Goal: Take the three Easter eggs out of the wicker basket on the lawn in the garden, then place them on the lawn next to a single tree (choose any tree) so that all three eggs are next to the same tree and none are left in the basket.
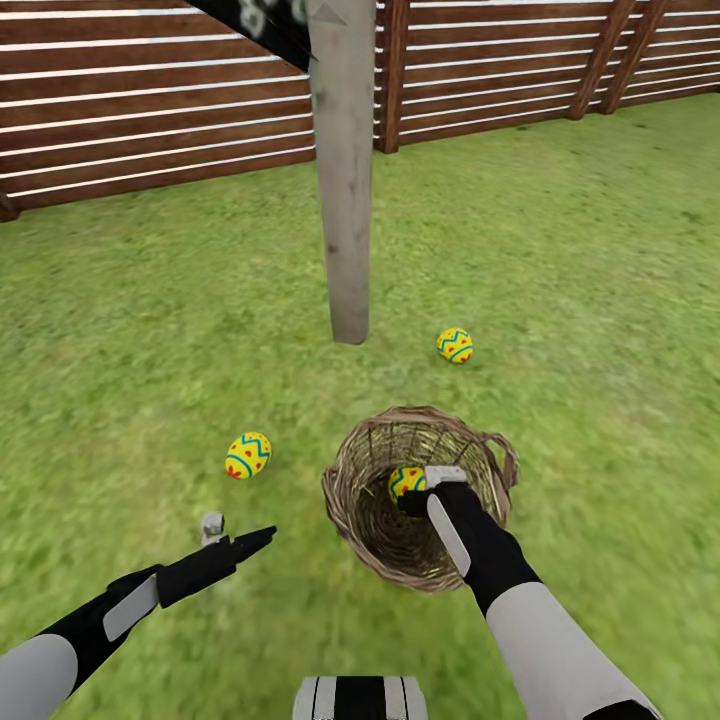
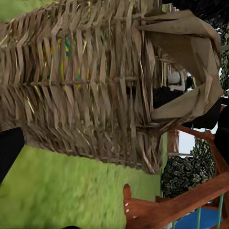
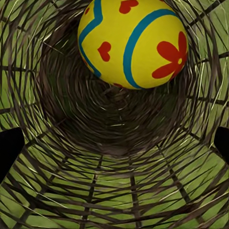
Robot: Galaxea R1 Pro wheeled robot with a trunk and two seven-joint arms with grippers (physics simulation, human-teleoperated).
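Note:
The wicker basket (image 1: pixel 345 495) stands on the lawn (image 1: pixel 150 330) in front of the pale tree trunk (image 1: pixel 343 180). One yellow Easter egg (image 1: pixel 404 481) lies inside it, large in the right wrist view (image 3: pixel 133 43). My right gripper (image 1: pixel 415 497) reaches down into the basket, open, with its black fingertips (image 3: pixel 9 148) wide apart and short of the egg. Two more eggs lie on the grass, one right of the trunk (image 1: pixel 454 345) and one left of the basket (image 1: pixel 248 454). My left gripper (image 1: pixel 235 535) hovers low, open and holding nothing, beside the basket's woven wall (image 2: pixel 86 86).
A brown slat fence (image 1: pixel 150 100) bounds the garden behind the tree, and a stretch of it shows past the basket (image 2: pixel 176 205). Open grass spreads left and right of the trunk. My own base (image 1: pixel 360 697) sits at the near edge.

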